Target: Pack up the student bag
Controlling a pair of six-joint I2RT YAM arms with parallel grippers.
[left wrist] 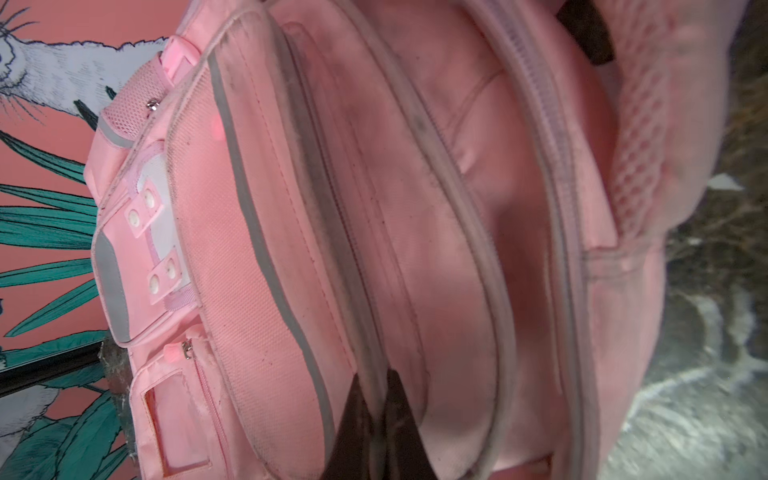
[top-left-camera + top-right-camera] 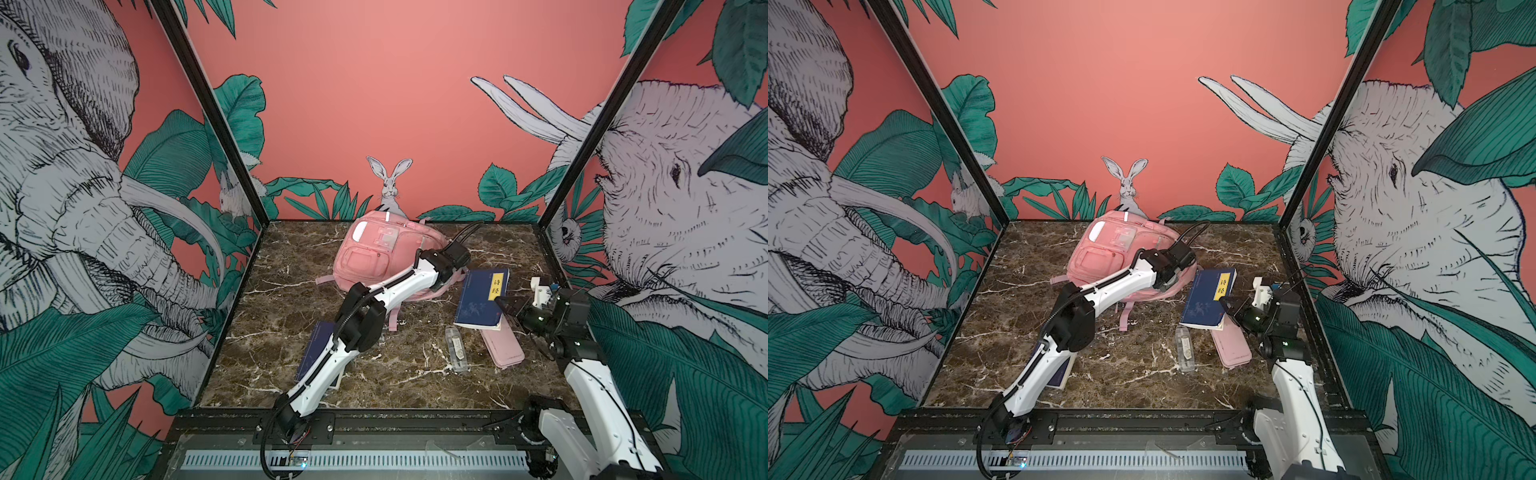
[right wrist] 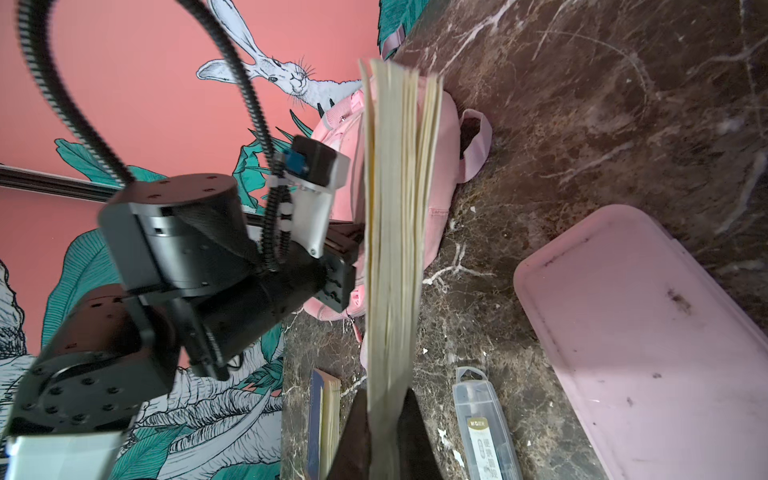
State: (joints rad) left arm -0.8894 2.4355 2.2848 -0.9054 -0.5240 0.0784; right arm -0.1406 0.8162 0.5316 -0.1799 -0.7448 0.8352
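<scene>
The pink student bag (image 2: pixel 370 257) (image 2: pixel 1104 257) lies at the back middle of the marble table, front pockets up. My left gripper (image 1: pixel 374 376) reaches over the bag's right side and is shut on the grey piped rim of one of its zip openings (image 1: pixel 457 208). In both top views its fingers are hidden under the wrist. A blue book with a yellow label (image 2: pixel 482 297) (image 2: pixel 1208 301) sits tilted to the right of the bag. My right gripper (image 2: pixel 505 307) (image 2: pixel 1227 303) (image 3: pixel 384 395) is shut on its edge, the cream pages (image 3: pixel 395 208) standing between the fingers.
A flat pink pencil case (image 2: pixel 503 345) (image 3: pixel 644 332) lies partly under the held book. A clear plastic case (image 2: pixel 456 349) (image 3: pixel 486 428) lies left of it. A second blue book (image 2: pixel 313 349) (image 3: pixel 322 419) lies under my left arm. Patterned walls enclose three sides.
</scene>
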